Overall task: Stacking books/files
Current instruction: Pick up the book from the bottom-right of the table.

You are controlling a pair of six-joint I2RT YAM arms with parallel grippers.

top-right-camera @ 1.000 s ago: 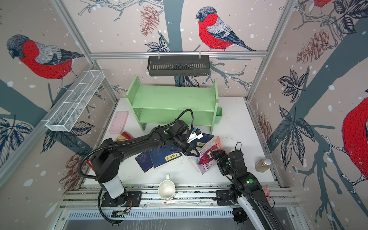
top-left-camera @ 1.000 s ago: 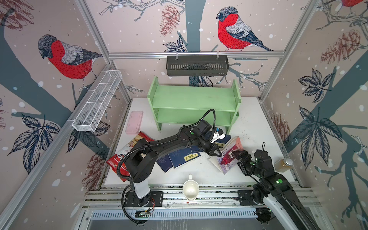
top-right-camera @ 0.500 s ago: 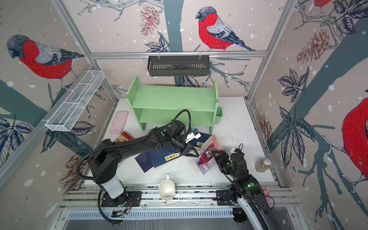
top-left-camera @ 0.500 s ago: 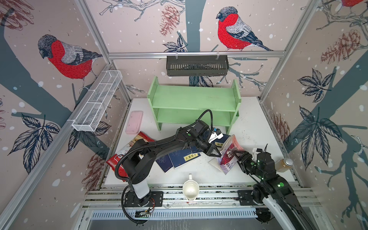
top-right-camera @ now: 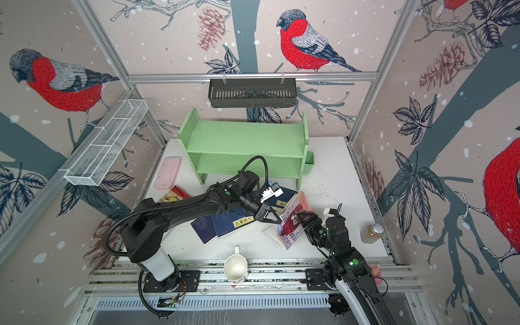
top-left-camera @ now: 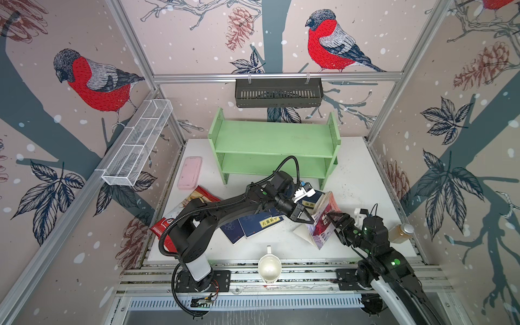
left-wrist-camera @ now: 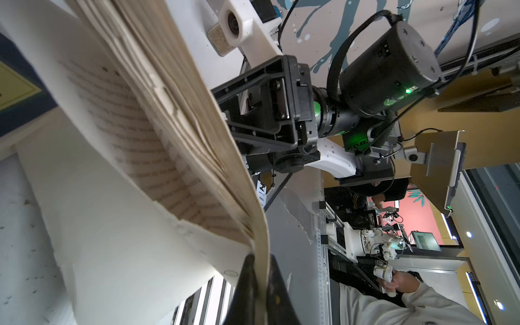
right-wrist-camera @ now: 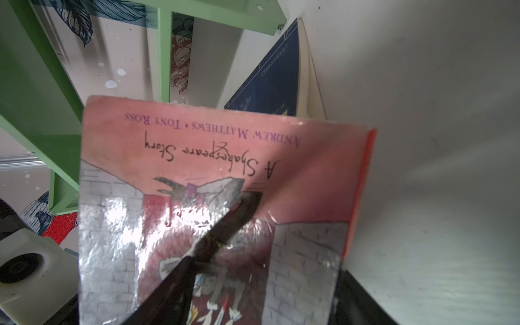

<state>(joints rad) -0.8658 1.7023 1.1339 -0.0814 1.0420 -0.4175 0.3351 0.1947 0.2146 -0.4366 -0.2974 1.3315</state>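
Observation:
The pink-and-red illustrated book [top-left-camera: 320, 232] [top-right-camera: 289, 229] stands tilted up off the table, its pages [left-wrist-camera: 168, 126] fanning open. My left gripper [top-left-camera: 305, 218] [top-right-camera: 274, 218] [left-wrist-camera: 259, 259] is shut on the raised side edge of its cover. My right gripper [top-left-camera: 333, 219] [top-right-camera: 301, 218] [right-wrist-camera: 304, 239] is open against the cover [right-wrist-camera: 197, 140]; one finger lies across the picture, the other stands past the spine edge. Two navy books [top-left-camera: 261, 225] [top-right-camera: 236, 222] lie side by side under the left arm. A third navy book [top-left-camera: 309, 201] [right-wrist-camera: 275, 81] lies behind the pink one.
A green shelf [top-left-camera: 273, 146] stands at the back, with a plain pink case [top-left-camera: 190, 172] to its left. A red crisp bag [top-left-camera: 166, 225] lies near the left arm's base. A white jug [top-left-camera: 269, 266] sits at the front edge, a bottle [top-left-camera: 399, 232] at the right.
The pink-and-red book has been raised a little by the left gripper. The right gripper has stayed against its cover.

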